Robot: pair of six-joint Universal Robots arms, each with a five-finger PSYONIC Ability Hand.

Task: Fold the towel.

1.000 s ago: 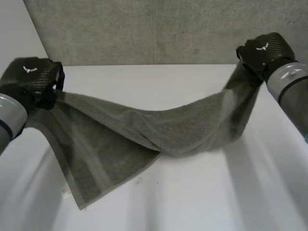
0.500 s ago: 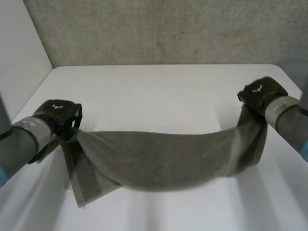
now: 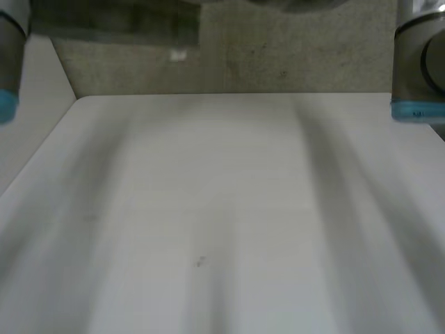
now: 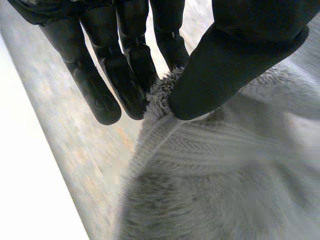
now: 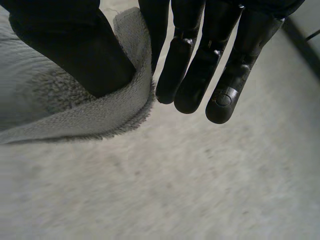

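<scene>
The grey towel (image 4: 225,175) is pinched at a corner between the thumb and straight fingers of my left hand (image 4: 125,65). My right hand (image 5: 200,60) pinches another corner of the towel (image 5: 65,110) the same way, thumb pressed against the fingers. The cloth hangs down from both grips, in front of a grey wall. In the head view my left arm (image 3: 8,56) and right arm (image 3: 419,62) reach up past the upper corners. A blurred dark strip (image 3: 118,24) runs between them and looks like the towel's lower edge.
The white table (image 3: 222,209) lies bare below, with a small dark speck (image 3: 199,261) near its middle. A grey wall (image 3: 278,62) stands behind it, and a white side wall (image 3: 35,118) rises at its left.
Both arms have swung up high and carried the towel off the table. The hands have gone up out of the head view, and the towel no longer sags onto the table.
</scene>
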